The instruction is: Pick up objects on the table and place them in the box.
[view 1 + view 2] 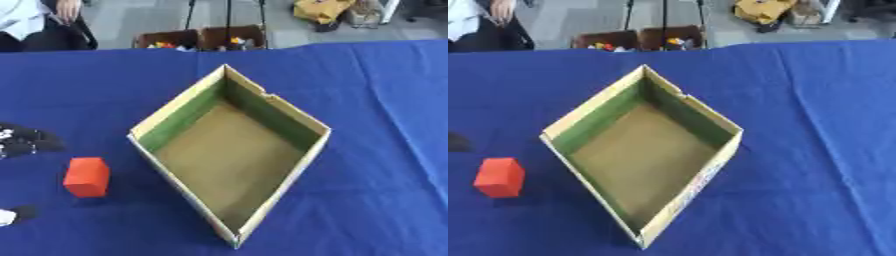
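An open cardboard box [180,103] with green inner walls and a bare brown floor stands askew in the middle of the blue table [376,100]; nothing lies in it. A red block [87,176] stands on the cloth to the left of the box, a short way from its left wall. My left hand [26,140] comes in at the left edge, its dark fingers stretched toward the right above the block and its thumb tip lower down, apart from the block. It holds nothing. My right hand shows in neither view.
Blue cloth stretches wide to the right of the box and in front of the block. Past the far table edge, two brown crates [201,38] of small colourful items stand on the floor, with a yellow bag [322,9] further right.
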Controlling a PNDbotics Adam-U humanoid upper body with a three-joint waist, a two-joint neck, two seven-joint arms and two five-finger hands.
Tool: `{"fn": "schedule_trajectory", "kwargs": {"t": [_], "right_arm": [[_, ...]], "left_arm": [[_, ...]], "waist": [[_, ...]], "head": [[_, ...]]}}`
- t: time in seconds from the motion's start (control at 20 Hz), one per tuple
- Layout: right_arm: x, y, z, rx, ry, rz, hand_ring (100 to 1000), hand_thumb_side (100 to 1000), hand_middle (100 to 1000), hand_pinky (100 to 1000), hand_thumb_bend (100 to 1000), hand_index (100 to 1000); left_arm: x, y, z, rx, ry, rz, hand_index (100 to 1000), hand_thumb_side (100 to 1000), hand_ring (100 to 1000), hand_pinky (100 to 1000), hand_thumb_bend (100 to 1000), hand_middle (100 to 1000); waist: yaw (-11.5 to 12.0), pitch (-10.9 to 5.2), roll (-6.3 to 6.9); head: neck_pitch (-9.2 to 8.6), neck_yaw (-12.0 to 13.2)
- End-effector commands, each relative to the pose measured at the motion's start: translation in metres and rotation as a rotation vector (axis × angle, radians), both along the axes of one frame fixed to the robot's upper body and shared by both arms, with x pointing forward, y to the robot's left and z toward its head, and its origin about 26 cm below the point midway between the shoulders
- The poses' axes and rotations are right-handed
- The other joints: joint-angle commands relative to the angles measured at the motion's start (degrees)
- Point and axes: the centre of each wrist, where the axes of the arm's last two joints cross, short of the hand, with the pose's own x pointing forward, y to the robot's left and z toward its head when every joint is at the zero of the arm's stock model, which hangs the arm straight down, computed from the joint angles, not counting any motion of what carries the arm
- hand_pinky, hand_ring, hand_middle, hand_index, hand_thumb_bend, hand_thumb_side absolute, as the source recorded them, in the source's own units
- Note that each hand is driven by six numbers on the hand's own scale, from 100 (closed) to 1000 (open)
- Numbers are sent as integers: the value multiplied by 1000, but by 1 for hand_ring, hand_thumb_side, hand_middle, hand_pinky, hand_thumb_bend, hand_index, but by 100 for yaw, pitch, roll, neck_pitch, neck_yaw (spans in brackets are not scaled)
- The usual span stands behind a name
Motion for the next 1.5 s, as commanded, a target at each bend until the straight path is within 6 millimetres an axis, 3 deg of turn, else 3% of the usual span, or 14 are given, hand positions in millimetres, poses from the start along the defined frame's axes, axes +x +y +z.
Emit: {"fn": "schedule_trajectory", "kwargs": {"t": [0.05, 0.15, 0.3, 0.5, 0.85, 1.5], "right_arm": [[-4, 1, 9, -28, -23, 8, 726, 558, 747, 754, 100, 769], [-4, 2, 9, -30, -20, 12, 726, 559, 747, 754, 100, 769], [-4, 2, 9, -31, -16, 16, 727, 557, 747, 755, 100, 769], [-4, 3, 8, -31, -11, 21, 727, 551, 748, 755, 100, 769], [-3, 3, 8, -27, -4, 27, 727, 543, 749, 757, 100, 769], [-3, 3, 7, -15, -3, 27, 728, 540, 750, 759, 100, 769]], "left_arm": [[8, 7, 8, 17, 56, 9, 1000, 815, 816, 656, 477, 896], [15, 10, 10, 5, 89, 19, 1000, 777, 807, 633, 453, 902], [24, 13, 14, -33, 121, 47, 1000, 699, 748, 565, 410, 843], [32, 13, 11, -78, 162, 91, 984, 677, 712, 525, 454, 785], [47, 8, 2, -158, 261, 126, 961, 566, 675, 474, 401, 825], [62, 7, -26, -158, 377, 149, 960, 584, 729, 489, 395, 884]], "waist": [[-21, -165, 83], [-49, -167, 88], [-91, -170, 97], [-115, -167, 113], [-140, -178, 136], [-228, -163, 161]], "head": [[-27, 53], [-24, 80], [-24, 116], [-11, 145], [9, 204], [7, 346]]}}
